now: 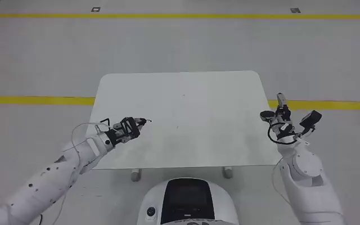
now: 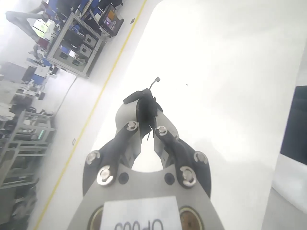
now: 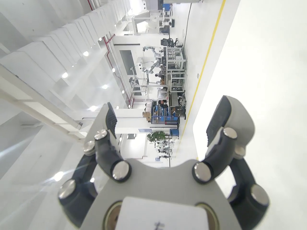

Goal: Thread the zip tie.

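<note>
A thin black zip tie is pinched in my left gripper, which is shut on it. The tie's small square head pokes out past the fingertips, and a piece of its strap shows behind the pads. From above, the left gripper hovers over the near left part of the white table. The zip tie tip points toward the table's middle. My right gripper is open and holds nothing. It sits just off the table's right edge, raised and pointing level toward the back.
The bare tabletop stretches between the two arms. Yellow floor lines run behind and beside the table. Racks and machinery stand far off in the room.
</note>
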`<state>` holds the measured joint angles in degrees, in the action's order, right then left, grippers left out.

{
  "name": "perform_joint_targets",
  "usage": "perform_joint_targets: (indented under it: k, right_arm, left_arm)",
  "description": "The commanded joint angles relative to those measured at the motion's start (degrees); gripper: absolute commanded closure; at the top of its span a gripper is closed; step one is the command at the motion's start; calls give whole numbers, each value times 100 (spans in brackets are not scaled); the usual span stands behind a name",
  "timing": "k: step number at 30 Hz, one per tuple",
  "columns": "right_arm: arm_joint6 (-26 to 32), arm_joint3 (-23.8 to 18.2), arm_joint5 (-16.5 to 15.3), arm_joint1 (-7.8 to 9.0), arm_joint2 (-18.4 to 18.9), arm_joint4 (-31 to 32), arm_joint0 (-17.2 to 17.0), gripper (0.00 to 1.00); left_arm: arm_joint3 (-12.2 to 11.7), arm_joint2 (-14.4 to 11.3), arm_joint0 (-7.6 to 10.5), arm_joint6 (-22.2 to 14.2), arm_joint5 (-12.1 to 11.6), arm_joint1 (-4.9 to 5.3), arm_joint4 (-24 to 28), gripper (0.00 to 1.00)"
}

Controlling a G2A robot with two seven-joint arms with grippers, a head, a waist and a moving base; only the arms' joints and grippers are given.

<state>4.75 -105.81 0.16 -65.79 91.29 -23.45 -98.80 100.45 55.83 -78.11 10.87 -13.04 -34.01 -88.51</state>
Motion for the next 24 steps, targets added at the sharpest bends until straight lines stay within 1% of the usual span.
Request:
perform_joint_targets:
  k: [1,3,4,5,7,8,9,11,24]
  right_arm:
    - [480,-178,106,18,-77,182,6,0]
    - [960,-313,263,38,-235,392,75,0]
    - [1202,-351,318,47,-344,554,139,0]
    - [1416,-379,401,54,-463,691,189,0]
    - [1665,-466,477,63,-705,1094,302,0]
    - [1886,-530,544,71,-900,1378,352,0]
    - [2039,-580,575,74,-1043,1540,383,0]
    - [2118,-642,688,66,-1272,1735,420,0]
    - [2134,-655,689,66,-1294,1763,425,0]
  left_arm:
    - [105,-18,-2,-132,114,7,-144,100]
    - [252,-109,68,-424,149,64,-144,100]
    - [311,-172,109,-468,219,101,-144,100]
    - [317,-220,128,-466,268,127,-144,100]
    - [298,-298,175,-464,342,175,-144,100]
    - [314,-365,200,-490,368,203,-144,100]
    - [352,-422,219,-489,372,221,-144,100]
    - [412,-539,284,-495,350,267,-144,100]
    - [412,-539,284,-495,350,267,-144,100]
